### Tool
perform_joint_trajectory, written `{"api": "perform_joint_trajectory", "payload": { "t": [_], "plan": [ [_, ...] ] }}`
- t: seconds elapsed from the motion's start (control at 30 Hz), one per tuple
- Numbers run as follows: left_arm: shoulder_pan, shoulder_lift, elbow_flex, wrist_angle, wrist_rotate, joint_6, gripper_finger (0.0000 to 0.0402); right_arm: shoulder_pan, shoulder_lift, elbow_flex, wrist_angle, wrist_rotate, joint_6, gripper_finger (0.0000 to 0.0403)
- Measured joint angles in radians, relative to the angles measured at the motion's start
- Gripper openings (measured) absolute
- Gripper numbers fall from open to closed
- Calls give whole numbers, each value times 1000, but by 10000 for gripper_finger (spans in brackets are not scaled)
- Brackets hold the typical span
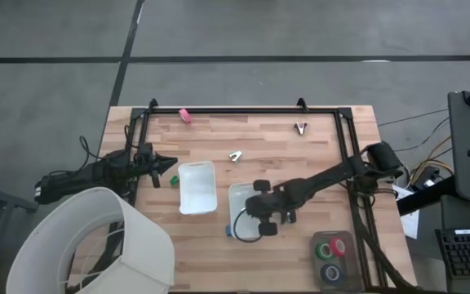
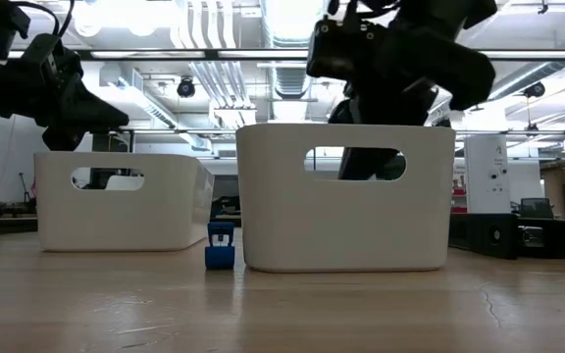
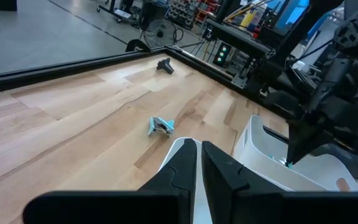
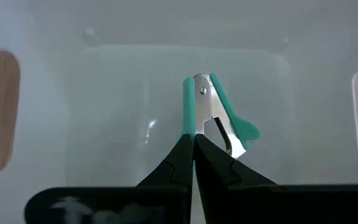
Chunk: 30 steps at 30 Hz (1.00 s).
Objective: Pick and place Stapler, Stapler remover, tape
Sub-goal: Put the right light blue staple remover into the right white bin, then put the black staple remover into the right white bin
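Two dark fingers of my right gripper (image 4: 194, 144) press together, pinching the teal-handled metal staple remover (image 4: 219, 112) inside the right-hand white plastic tray (image 1: 237, 196). My left gripper (image 3: 199, 163) hovers at the table's left edge, its fingers nearly touching and holding nothing, beside the left-hand white plastic tray (image 1: 197, 189). Three ring-shaped tape rolls (image 1: 331, 253), red, green and blue, lie near the table's near right corner. A small blue clip (image 2: 220, 246) stands by my tray's left side.
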Motion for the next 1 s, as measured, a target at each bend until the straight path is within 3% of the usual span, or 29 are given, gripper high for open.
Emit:
{"api": "perform_joint_trajectory", "payload": {
  "t": [0.33,0.73,1.0],
  "plan": [
    [0,0,0,0,0,0,28,0,-24,30,-66,-2,2,17],
    [0,0,0,-1,0,0,28,-2,-100,32,-88,17,2,109],
    [0,0,0,-1,0,0,28,-39,-282,35,-214,242,4,125]
  ]
}}
